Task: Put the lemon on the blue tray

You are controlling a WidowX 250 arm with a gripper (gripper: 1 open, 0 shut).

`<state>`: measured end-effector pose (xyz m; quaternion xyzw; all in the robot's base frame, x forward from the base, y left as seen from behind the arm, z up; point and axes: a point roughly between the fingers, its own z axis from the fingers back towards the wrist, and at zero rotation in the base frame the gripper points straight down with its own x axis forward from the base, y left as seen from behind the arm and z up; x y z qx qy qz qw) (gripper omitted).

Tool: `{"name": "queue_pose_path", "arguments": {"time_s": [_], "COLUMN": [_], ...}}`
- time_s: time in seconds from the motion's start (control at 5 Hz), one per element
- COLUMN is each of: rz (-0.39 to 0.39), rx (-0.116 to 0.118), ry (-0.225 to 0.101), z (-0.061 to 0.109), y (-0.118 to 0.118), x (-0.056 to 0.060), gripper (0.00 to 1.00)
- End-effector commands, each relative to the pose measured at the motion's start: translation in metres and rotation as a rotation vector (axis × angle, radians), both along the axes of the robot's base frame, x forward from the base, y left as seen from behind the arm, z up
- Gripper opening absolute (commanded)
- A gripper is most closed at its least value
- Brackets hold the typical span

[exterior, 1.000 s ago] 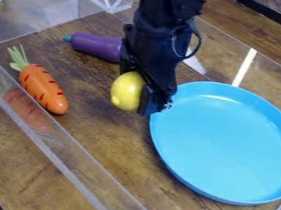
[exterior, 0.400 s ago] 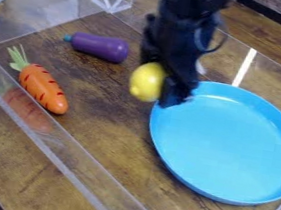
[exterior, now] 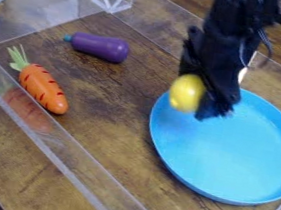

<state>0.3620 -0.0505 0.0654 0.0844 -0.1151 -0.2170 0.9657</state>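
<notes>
The blue tray (exterior: 231, 143) lies on the right half of the wooden bench (exterior: 93, 120), its rim close to the right edge of the picture and its near rim well short of the bench's front edge. A clear plastic wall (exterior: 44, 131) runs along the left and front of the work area, and another clear panel stands at the back left. The tray's floor is bare, so there is wide open room inside its rim. To the left, an eggplant (exterior: 99, 46) lies near the back and a carrot (exterior: 41, 84) lies nearer the front, both well apart from the tray, with bare wood between them and it.

The dark tool (exterior: 202, 95) points steeply downward over the tray's upper left part. Its jaws are clamped on the lemon (exterior: 186, 91), which shows on the tool's left side. The lemon hangs in the air, held clear of the bench, just over the tray's left rim. The picture is blurred here, so exactly how the fingers meet the fruit cannot be made out.

The lemon's long axis looks roughly upright, tilted a little; which end is which cannot be told.
</notes>
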Motion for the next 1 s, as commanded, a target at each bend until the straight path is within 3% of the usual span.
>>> {"name": "queue_pose_path", "arguments": {"time_s": [0.0,0.4,0.8], "rz": [-0.028,-0.042,-0.048], "rx": [-0.009,-0.008,-0.017], "ry": [-0.069,-0.097,-0.137], "z": [0.010,0.019,0.028], "y": [-0.014,-0.023,-0.026], "x": [0.017,0.024,0.024], "gripper": [0.00,0.00,0.00]}}
